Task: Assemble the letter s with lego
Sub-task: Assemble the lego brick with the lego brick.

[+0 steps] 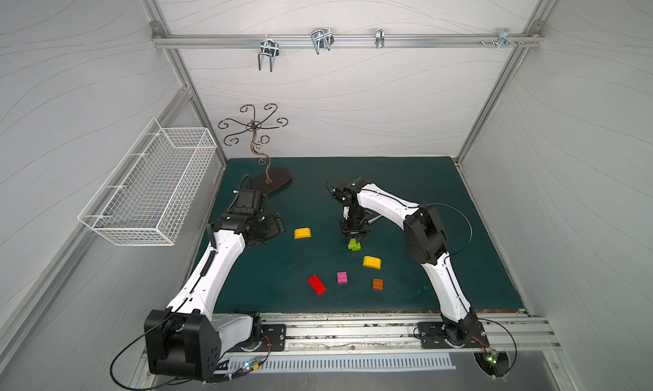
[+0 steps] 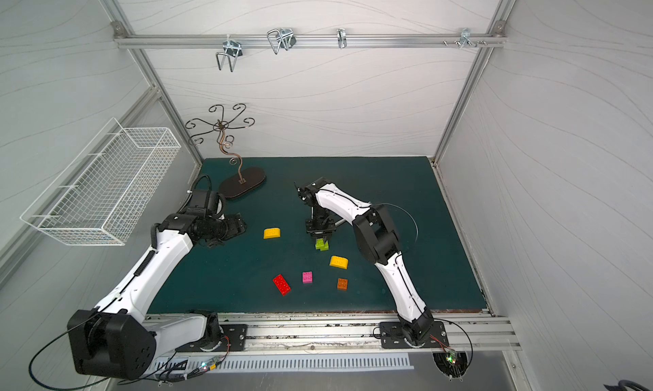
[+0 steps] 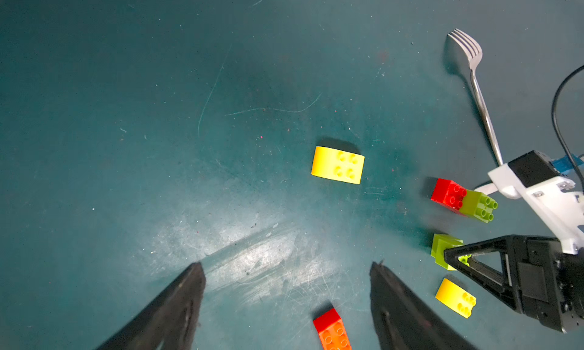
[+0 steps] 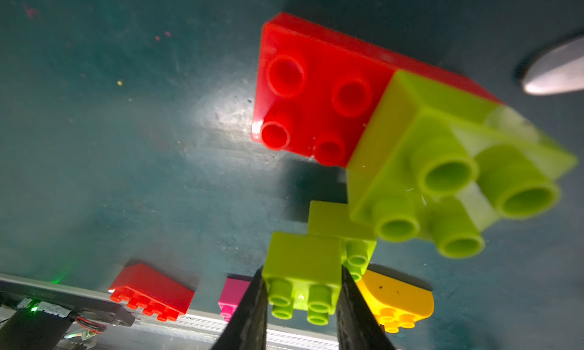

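On teal mat (image 1: 406,195), beside red-lime stack (image 4: 319,95), lime brick (image 4: 300,256) is pinched by right gripper (image 4: 301,271); left gripper (image 3: 286,264) is spread wide.

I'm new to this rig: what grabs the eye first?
The right gripper, mid-scene, is shut on a lime green brick beside a red-and-lime stack. Around it on the teal mat lie two yellow bricks, a red brick, a pink brick and an orange brick.

Fork partly hidden behind right hand (image 4: 301,271).
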You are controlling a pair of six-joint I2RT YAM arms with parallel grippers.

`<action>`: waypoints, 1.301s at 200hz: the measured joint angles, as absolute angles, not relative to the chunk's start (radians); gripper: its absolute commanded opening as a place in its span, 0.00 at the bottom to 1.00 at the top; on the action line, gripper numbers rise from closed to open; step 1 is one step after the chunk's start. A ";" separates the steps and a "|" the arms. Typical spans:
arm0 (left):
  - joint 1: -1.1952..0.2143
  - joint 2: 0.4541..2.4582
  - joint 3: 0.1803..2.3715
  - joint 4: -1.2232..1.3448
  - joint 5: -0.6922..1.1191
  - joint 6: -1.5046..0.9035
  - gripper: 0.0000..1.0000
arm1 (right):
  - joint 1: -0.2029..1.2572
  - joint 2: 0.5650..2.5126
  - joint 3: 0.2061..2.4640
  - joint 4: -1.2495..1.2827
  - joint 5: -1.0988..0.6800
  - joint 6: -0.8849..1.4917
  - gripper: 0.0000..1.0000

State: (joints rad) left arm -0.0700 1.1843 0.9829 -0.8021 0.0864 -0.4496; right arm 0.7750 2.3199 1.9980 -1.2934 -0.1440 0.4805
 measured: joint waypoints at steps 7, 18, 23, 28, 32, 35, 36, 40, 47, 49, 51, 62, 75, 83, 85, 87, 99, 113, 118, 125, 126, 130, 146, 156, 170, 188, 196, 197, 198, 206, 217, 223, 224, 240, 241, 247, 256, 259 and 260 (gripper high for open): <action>-0.070 1.184 0.982 -0.802 0.086 -0.449 0.85 | 0.776 2.321 2.000 -1.295 -0.143 0.480 0.00; -0.069 1.184 0.982 -0.802 0.086 -0.450 0.85 | 0.778 2.321 2.000 -1.295 -0.142 0.480 0.00; -0.069 1.184 0.982 -0.802 0.086 -0.450 0.85 | 0.778 2.321 2.000 -1.295 -0.142 0.480 0.00; -0.068 1.184 0.982 -0.802 0.086 -0.449 0.85 | 0.778 2.321 2.000 -1.295 -0.142 0.480 0.00; -0.067 1.184 0.981 -0.802 0.086 -0.450 0.85 | 0.778 2.321 2.000 -1.295 -0.142 0.480 0.00; -0.066 1.184 0.981 -0.802 0.086 -0.449 0.85 | 0.778 2.321 1.999 -1.295 -0.142 0.480 0.00; -0.066 1.184 0.981 -0.802 0.086 -0.450 0.85 | 0.778 2.321 1.999 -1.295 -0.142 0.480 0.00; -0.066 1.184 0.981 -0.802 0.086 -0.450 0.85 | 0.778 2.321 1.998 -1.294 -0.142 0.481 0.00; -0.065 1.184 0.981 -0.802 0.087 -0.449 0.85 | 0.777 2.321 1.997 -1.293 -0.143 0.481 0.00; -0.065 1.184 0.981 -0.802 0.086 -0.449 0.85 | 0.777 2.321 1.996 -1.292 -0.143 0.480 0.00; -0.065 1.184 0.981 -0.802 0.087 -0.449 0.85 | 0.776 2.320 1.996 -1.292 -0.144 0.480 0.00; -0.065 1.184 0.981 -0.802 0.087 -0.449 0.85 | 0.773 2.318 1.991 -1.289 -0.147 0.480 0.00; -0.065 1.184 0.981 -0.802 0.087 -0.449 0.85 | 0.764 2.310 1.975 -1.278 -0.153 0.479 0.00; -0.065 1.184 0.981 -0.802 0.087 -0.449 0.85 | 0.756 2.304 1.962 -1.268 -0.165 0.478 0.00; -0.065 1.184 0.981 -0.802 0.087 -0.449 0.85 | 0.755 2.302 1.960 -1.266 -0.168 0.478 0.00; -0.065 1.184 0.981 -0.802 0.087 -0.449 0.85 | 0.753 2.300 1.956 -1.264 -0.171 0.478 0.00; -0.065 1.184 0.981 -0.802 0.087 -0.449 0.85 | 0.743 2.290 1.939 -1.250 -0.182 0.477 0.00; -0.065 1.184 0.981 -0.802 0.087 -0.449 0.85 | 0.740 2.281 1.923 -1.236 -0.186 0.474 0.00; -0.065 1.184 0.981 -0.802 0.087 -0.450 0.85 | 0.739 2.278 1.919 -1.232 -0.187 0.474 0.00; -0.065 1.184 0.981 -0.802 0.088 -0.450 0.85 | 0.739 2.276 1.915 -1.228 -0.188 0.473 0.00; -0.065 1.184 0.981 -0.802 0.087 -0.450 0.85 | 0.739 2.275 1.914 -1.227 -0.189 0.473 0.00; -0.065 1.184 0.981 -0.801 0.088 -0.450 0.85 | 0.739 2.275 1.912 -1.225 -0.189 0.473 0.00; -0.065 1.184 0.981 -0.802 0.087 -0.450 0.85 | 0.739 2.271 1.908 -1.221 -0.189 0.473 0.00; -0.064 1.184 0.981 -0.802 0.087 -0.450 0.85 | 0.739 2.268 1.903 -1.217 -0.189 0.473 0.00; -0.064 1.184 0.981 -0.802 0.087 -0.450 0.85 | 0.739 2.265 1.898 -1.212 -0.186 0.474 0.00; -0.063 1.184 0.981 -0.802 0.087 -0.450 0.85 | 0.748 2.260 1.893 -1.206 -0.173 0.474 0.00; -0.063 1.184 0.980 -0.801 0.087 -0.450 0.85 | 0.753 2.259 1.891 -1.204 -0.167 0.474 0.00; -0.063 1.184 0.980 -0.801 0.087 -0.450 0.85 | 0.754 2.259 1.891 -1.203 -0.165 0.474 0.00; -0.063 1.184 0.980 -0.801 0.087 -0.450 0.85 | 0.754 2.259 1.891 -1.203 -0.165 0.474 0.00; -0.063 1.184 0.979 -0.801 0.087 -0.450 0.85 | 0.758 2.257 1.888 -1.201 -0.160 0.474 0.00; -0.063 1.184 0.979 -0.801 0.087 -0.450 0.85 | 0.760 2.254 1.882 -1.195 -0.155 0.476 0.00; -0.063 1.184 0.979 -0.801 0.087 -0.450 0.85 | 0.761 2.251 1.877 -1.190 -0.155 0.478 0.00; -0.063 1.184 0.979 -0.801 0.087 -0.450 0.86 | 0.761 2.250 1.876 -1.189 -0.155 0.478 0.00; -0.063 1.184 0.979 -0.801 0.087 -0.450 0.86 | 0.761 2.242 1.864 -1.177 -0.155 0.480 0.00; -0.063 1.184 0.979 -0.801 0.087 -0.450 0.86 | 0.761 2.242 1.863 -1.177 -0.155 0.480 0.00; -0.063 1.184 0.979 -0.801 0.087 -0.450 0.86 | 0.761 2.239 1.859 -1.173 -0.155 0.481 0.00; -0.061 1.184 0.979 -0.801 0.087 -0.450 0.86 | 0.761 2.237 1.856 -1.169 -0.155 0.482 0.00; -0.060 1.184 0.979 -0.801 0.087 -0.450 0.86 | 0.761 2.236 1.855 -1.168 -0.155 0.482 0.00; -0.060 1.184 0.979 -0.801 0.087 -0.450 0.86 | 0.761 2.236 1.855 -1.168 -0.155 0.482 0.00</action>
State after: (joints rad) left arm -0.0605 1.1843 0.9791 -0.8009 0.0868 -0.4496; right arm 0.7609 2.2360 1.8545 -1.1683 -0.1551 0.4824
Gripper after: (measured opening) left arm 0.858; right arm 0.328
